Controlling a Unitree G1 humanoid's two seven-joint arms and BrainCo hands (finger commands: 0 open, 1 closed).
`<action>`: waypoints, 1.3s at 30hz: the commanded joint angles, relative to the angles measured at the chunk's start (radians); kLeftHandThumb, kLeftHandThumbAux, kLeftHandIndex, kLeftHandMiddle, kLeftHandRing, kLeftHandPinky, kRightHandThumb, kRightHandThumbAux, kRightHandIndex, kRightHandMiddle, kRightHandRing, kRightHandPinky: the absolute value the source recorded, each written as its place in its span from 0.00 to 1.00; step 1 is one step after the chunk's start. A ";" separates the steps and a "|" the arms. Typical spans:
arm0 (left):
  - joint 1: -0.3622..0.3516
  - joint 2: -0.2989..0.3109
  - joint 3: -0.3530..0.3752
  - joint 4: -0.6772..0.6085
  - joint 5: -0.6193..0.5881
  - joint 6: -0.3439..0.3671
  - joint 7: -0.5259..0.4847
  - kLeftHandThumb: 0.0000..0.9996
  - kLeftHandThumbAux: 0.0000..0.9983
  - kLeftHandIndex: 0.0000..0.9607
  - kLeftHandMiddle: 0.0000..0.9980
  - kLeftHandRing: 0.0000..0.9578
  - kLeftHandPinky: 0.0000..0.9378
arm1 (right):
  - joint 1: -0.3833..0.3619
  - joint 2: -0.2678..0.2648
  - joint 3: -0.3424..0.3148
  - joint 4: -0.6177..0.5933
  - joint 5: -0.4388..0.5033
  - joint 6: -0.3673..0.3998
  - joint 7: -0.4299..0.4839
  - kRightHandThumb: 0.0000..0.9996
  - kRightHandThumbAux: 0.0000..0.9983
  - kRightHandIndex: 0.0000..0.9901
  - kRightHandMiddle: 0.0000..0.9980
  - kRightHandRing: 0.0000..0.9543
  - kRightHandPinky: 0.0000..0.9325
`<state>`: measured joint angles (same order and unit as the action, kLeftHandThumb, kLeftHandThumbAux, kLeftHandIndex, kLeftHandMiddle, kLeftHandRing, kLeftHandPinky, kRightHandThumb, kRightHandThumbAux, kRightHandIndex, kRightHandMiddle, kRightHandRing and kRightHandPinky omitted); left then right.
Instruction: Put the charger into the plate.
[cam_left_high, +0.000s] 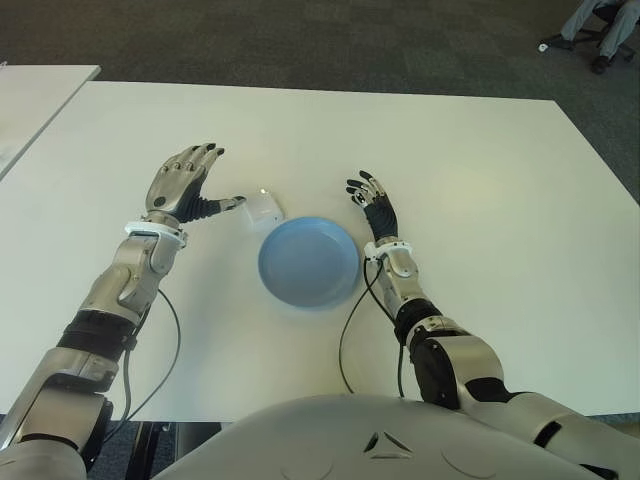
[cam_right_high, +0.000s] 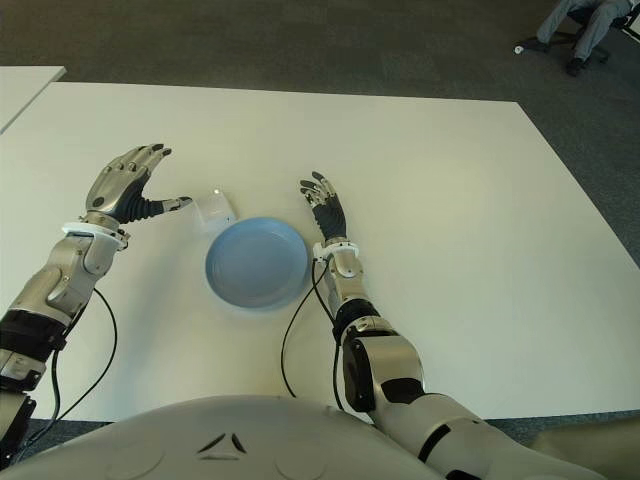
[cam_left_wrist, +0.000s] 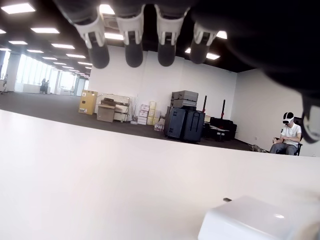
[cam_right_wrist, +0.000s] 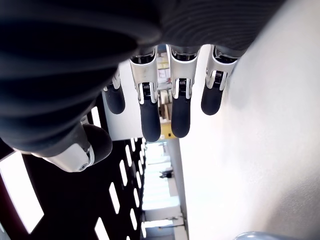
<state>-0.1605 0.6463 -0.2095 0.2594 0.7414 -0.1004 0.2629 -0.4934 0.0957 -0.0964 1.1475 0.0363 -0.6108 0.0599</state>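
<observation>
Dark carpet surrounds the broad white table (cam_left_high: 480, 180) I'm working over, and a person (cam_left_wrist: 288, 136) sits in a chair far off, past stacked cases against a wall under ceiling lights. As I judge it, the task has barely begun: the white charger (cam_left_high: 262, 209) lies on the table, just beside the far-left rim of the blue plate (cam_left_high: 309, 262), and the plate holds nothing. My left hand (cam_left_high: 184, 186) sits beside the charger on its left, fingers spread and gripping nothing, thumb reaching toward the block — whether it touches I can't tell. My right hand (cam_left_high: 372, 207) shows just right of the plate, fingers relaxed and empty. Grasp, lift and placement all remain.
</observation>
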 joint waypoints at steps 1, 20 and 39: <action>0.017 -0.007 -0.003 -0.032 0.018 0.028 -0.029 0.28 0.38 0.00 0.00 0.00 0.05 | 0.020 0.022 0.001 0.029 -0.003 0.047 -0.009 0.00 0.53 0.12 0.27 0.24 0.18; -0.023 -0.118 -0.059 0.017 0.026 0.098 -0.059 0.25 0.36 0.00 0.00 0.00 0.08 | 0.019 0.020 0.008 0.026 -0.006 0.052 -0.020 0.00 0.54 0.12 0.28 0.24 0.17; -0.051 -0.191 -0.071 0.197 0.008 0.069 -0.005 0.25 0.30 0.00 0.00 0.00 0.07 | 0.021 0.027 -0.001 0.029 0.010 0.043 -0.003 0.00 0.55 0.12 0.28 0.24 0.17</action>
<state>-0.1922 0.4715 -0.2668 0.4121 0.7562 -0.0225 0.2388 -0.4935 0.0958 -0.0916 1.1447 0.0396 -0.6073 0.0530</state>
